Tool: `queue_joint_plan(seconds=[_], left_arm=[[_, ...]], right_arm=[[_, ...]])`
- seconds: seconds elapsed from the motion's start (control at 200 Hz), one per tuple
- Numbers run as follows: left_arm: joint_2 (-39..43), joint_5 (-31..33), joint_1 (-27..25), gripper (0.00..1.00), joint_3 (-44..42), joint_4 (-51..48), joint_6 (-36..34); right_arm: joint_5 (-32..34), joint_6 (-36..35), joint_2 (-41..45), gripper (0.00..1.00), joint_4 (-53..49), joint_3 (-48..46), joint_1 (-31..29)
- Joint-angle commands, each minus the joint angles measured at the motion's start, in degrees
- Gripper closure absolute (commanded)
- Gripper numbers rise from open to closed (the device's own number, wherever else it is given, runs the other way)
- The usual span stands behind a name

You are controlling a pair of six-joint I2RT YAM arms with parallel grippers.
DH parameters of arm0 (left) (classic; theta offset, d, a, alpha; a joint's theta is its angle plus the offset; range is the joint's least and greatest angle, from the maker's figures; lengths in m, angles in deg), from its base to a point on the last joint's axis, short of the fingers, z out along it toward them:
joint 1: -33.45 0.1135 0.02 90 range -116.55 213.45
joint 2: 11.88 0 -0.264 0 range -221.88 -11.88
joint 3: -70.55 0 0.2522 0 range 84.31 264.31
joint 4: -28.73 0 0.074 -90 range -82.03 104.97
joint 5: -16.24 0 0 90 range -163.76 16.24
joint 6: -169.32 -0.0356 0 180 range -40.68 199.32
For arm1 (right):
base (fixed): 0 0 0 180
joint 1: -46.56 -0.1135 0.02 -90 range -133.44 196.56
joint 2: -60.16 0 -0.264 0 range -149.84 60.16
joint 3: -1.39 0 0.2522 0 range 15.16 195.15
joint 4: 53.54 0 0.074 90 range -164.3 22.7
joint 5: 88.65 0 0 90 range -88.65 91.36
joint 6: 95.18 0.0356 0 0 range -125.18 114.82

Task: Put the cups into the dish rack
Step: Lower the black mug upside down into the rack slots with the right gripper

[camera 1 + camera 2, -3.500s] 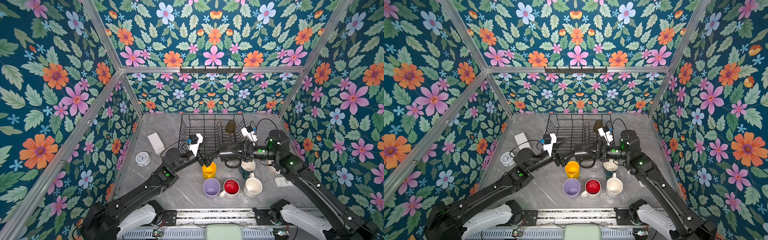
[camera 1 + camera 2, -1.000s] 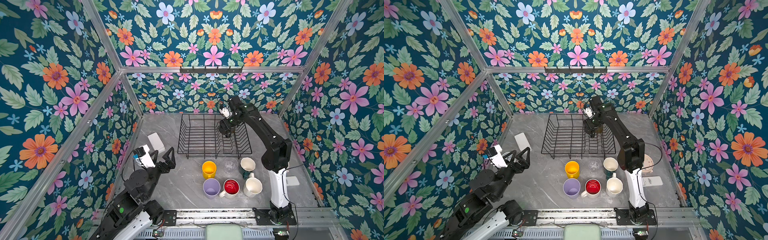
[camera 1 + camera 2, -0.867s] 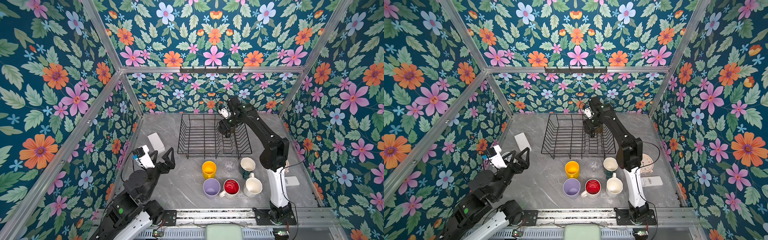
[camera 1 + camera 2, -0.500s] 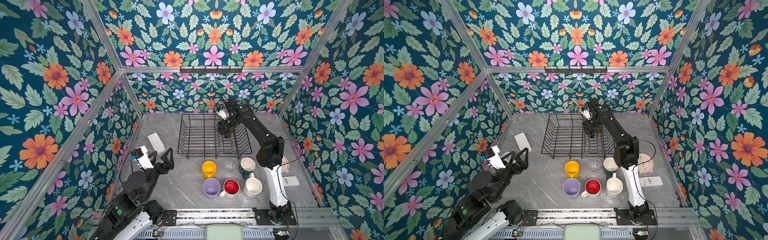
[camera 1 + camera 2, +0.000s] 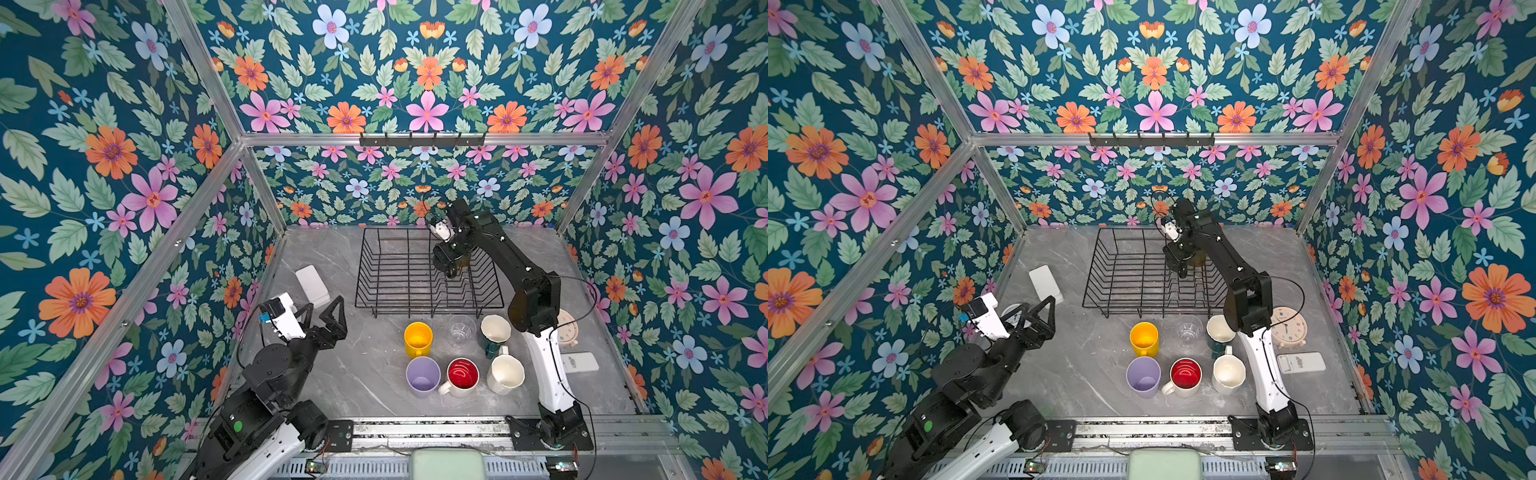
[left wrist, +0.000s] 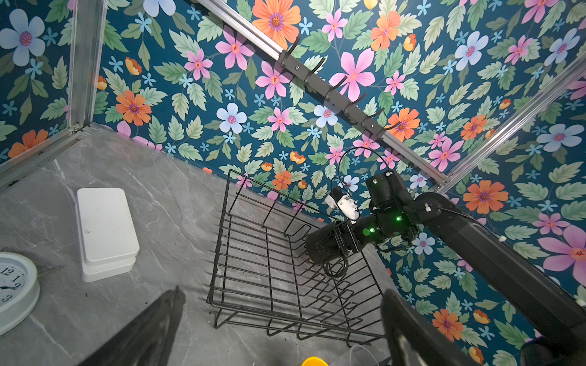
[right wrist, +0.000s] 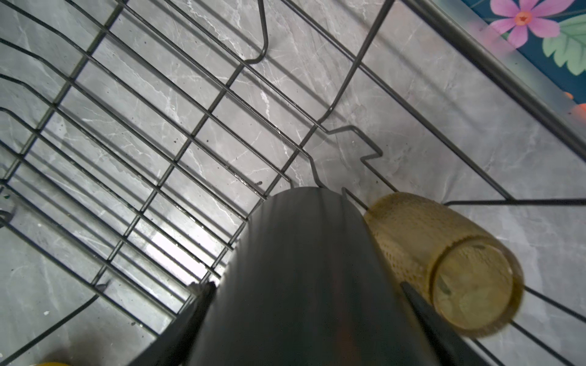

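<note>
A white box (image 5: 312,284) was set on the grey table (image 5: 361,374). A round clock (image 5: 1287,326) and a flat white device (image 5: 1301,362) were located near the right wall. A hook rail (image 5: 422,139) was mounted above.

Read black numerals 12, 1, 2 and 3 on the dial of the round white alarm clock (image 6: 11,282) at the near left, in the left wrist view. Saw figures on the pale round clock (image 5: 1287,326) at the right and a dark mark on the flat white device (image 5: 1301,362) just nearer than it, both too small to read.
</note>
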Motion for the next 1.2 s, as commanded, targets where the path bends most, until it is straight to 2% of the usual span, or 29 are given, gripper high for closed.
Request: queue_joint_plan(seconds=[0.0,0.4,0.77,1.195], left_arm=[[0.25,0.78,-0.01,0.00,-0.10,-0.46,0.45],[1.17,1.08,0.00,0.00,-0.59,-0.63,0.93],[1.00,0.59,0.04,0.00,-0.83,0.24,0.96],[1.04,-0.19,0.00,0.00,-1.07,0.60,1.25]], right_arm=[[-0.55,0.32,-0.86,1.00,1.37,0.29,-0.07],[0.53,0.50,-2.32,1.00,1.07,0.62,-0.56],[2.68,-0.38,1.87,1.00,0.35,0.09,-0.67],[1.29,-0.55,5.33,1.00,-0.47,-1.62,-0.93]])
